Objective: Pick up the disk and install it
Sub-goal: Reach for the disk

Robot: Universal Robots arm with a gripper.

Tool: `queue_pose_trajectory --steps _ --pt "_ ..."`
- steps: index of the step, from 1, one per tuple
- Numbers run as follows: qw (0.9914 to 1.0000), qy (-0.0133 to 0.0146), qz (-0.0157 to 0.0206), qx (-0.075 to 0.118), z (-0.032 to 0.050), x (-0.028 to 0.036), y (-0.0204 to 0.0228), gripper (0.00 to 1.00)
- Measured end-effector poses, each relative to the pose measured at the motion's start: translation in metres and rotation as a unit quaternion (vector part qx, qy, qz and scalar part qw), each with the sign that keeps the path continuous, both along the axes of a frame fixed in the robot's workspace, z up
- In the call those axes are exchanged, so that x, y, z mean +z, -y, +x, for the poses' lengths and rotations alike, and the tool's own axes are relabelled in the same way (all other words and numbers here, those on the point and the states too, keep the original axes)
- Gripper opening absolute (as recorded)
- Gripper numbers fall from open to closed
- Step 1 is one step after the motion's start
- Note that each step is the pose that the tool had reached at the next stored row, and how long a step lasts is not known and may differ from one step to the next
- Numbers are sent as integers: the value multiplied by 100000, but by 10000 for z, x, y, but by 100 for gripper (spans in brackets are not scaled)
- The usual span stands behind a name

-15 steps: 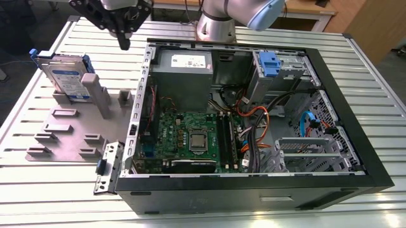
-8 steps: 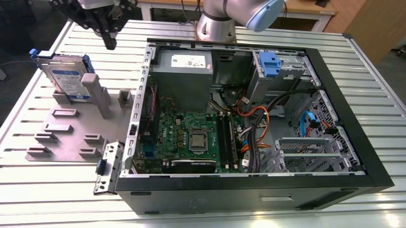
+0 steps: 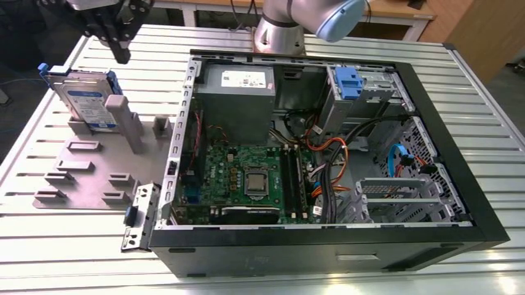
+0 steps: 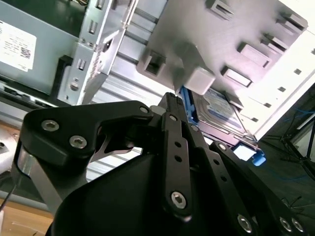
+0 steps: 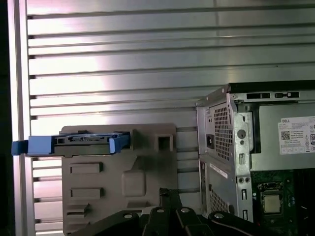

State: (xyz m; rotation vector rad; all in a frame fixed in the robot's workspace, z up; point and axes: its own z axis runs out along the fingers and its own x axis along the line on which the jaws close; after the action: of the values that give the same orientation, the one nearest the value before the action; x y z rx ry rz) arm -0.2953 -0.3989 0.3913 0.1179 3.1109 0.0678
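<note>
The disk (image 3: 88, 101) is a silver drive with a white-and-blue label in a blue carrier. It stands upright on edge in a grey holder plate (image 3: 82, 178) at the exterior view's left. My gripper (image 3: 122, 56) hangs above and just behind the disk, apart from it, fingers shut with nothing between them. In the second wrist view the black fingers (image 4: 178, 147) run together toward the gripper (image 4: 170, 98), with the disk (image 4: 221, 110) beyond them. In the first wrist view the disk (image 5: 78, 142) appears edge-on above the gripper (image 5: 166, 192).
An open computer case (image 3: 459, 153) lies on the slatted metal table (image 3: 49, 246), right of the holder plate. Inside are a grey power supply (image 3: 238, 86), a motherboard (image 3: 246, 178), cables and a drive bay holding a blue tab (image 3: 348, 83). The arm's base (image 3: 279, 31) stands behind the case.
</note>
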Motion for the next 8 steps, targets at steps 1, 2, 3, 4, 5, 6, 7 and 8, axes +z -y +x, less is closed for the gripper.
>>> queue_pose_trajectory --steps 1,2,3,4,5,6,7,8 --pt "100000 6 -2 2 -34 0 0 11" --pt "100000 6 -9 3 -69 0 0 11" --pt "100000 19 -6 9 -107 0 0 11" --pt "100000 32 -3 3 -144 -1 0 11" --pt "100000 45 -3 -2 -179 -1 0 11" --pt "100000 58 0 -2 -205 -1 0 11" --pt "100000 58 -2 -2 -217 -1 0 11" --pt "100000 59 -1 1 -218 -1 0 11"
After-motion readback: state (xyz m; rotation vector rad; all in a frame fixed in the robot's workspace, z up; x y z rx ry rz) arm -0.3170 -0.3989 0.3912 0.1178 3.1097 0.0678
